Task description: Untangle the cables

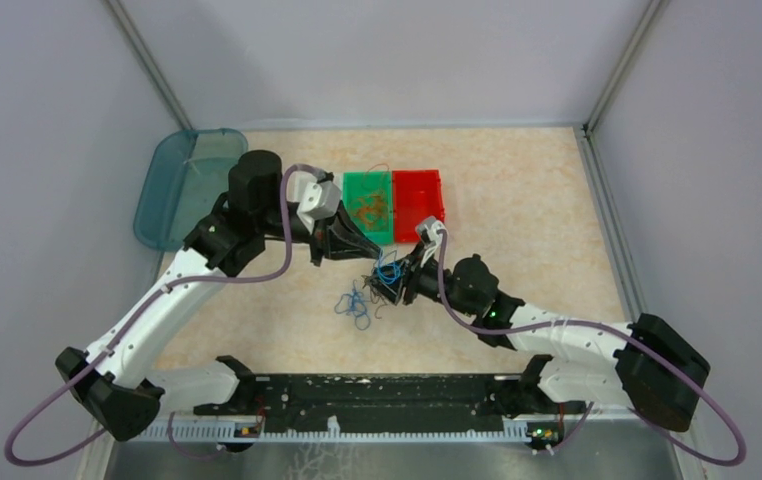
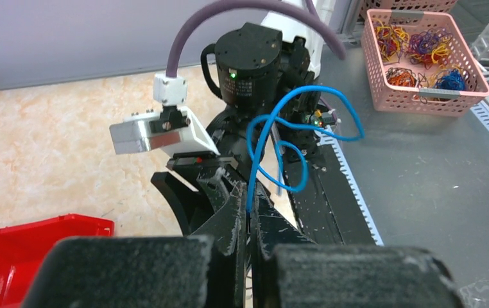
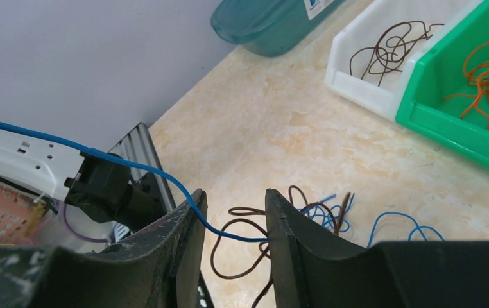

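Observation:
My left gripper (image 2: 249, 208) is shut on one end of a blue cable (image 2: 274, 138), which curls upward in loops toward the right arm's wrist. In the top view that blue cable (image 1: 389, 268) hangs between the left gripper (image 1: 367, 260) and the right gripper (image 1: 403, 280) above the table. My right gripper (image 3: 235, 221) is open, and the blue cable (image 3: 165, 176) crosses the gap from over the left finger to the right finger's inner face. Brown cables (image 3: 245, 240) and more blue cables (image 3: 328, 212) lie loose on the table below. A small blue clump (image 1: 355, 303) lies nearer the front.
A green bin (image 1: 369, 185) holds orange cables, with a red bin (image 1: 419, 195) beside it. A white bin (image 3: 364, 83) holds brown cables. A teal bin (image 1: 187, 185) stands at the far left. A pink basket (image 2: 383, 83) of coloured cables sits off the table.

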Robot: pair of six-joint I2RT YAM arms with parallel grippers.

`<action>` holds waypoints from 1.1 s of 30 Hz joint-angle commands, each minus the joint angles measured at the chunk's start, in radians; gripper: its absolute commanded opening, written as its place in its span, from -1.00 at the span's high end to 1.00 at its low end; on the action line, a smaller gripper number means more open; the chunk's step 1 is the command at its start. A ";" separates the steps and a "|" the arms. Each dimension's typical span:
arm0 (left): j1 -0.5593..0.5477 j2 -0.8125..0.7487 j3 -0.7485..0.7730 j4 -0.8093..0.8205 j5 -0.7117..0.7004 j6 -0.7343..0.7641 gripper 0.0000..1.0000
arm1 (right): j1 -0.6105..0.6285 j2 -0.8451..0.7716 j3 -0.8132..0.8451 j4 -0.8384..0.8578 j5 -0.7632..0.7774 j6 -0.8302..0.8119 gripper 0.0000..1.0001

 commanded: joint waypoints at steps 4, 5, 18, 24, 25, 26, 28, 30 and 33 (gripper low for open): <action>-0.022 0.030 0.108 0.001 0.057 -0.053 1.00 | 0.000 0.018 0.007 0.109 0.058 0.000 0.28; -0.024 0.033 0.120 0.006 0.059 -0.063 1.00 | 0.001 0.021 0.000 0.110 0.061 0.001 0.30; -0.035 0.090 0.291 0.037 0.004 -0.059 1.00 | 0.000 -0.007 -0.115 0.100 0.101 0.060 0.32; -0.037 0.100 0.231 0.064 -0.123 0.024 1.00 | -0.002 -0.210 -0.148 -0.124 0.372 0.092 0.21; -0.037 0.106 0.220 0.066 -0.126 0.034 0.99 | -0.002 -0.253 -0.152 -0.154 0.425 0.093 0.21; -0.037 0.116 0.214 0.065 -0.126 0.040 0.99 | -0.005 -0.296 -0.156 -0.176 0.470 0.086 0.20; -0.038 0.148 0.210 0.068 -0.133 0.042 0.99 | -0.014 -0.368 -0.138 -0.239 0.558 0.070 0.21; -0.038 0.189 0.217 0.084 -0.145 0.027 1.00 | -0.022 -0.412 -0.100 -0.344 0.657 0.058 0.24; -0.041 0.285 0.253 0.084 -0.151 0.029 0.99 | -0.033 -0.438 -0.051 -0.431 0.756 0.013 0.27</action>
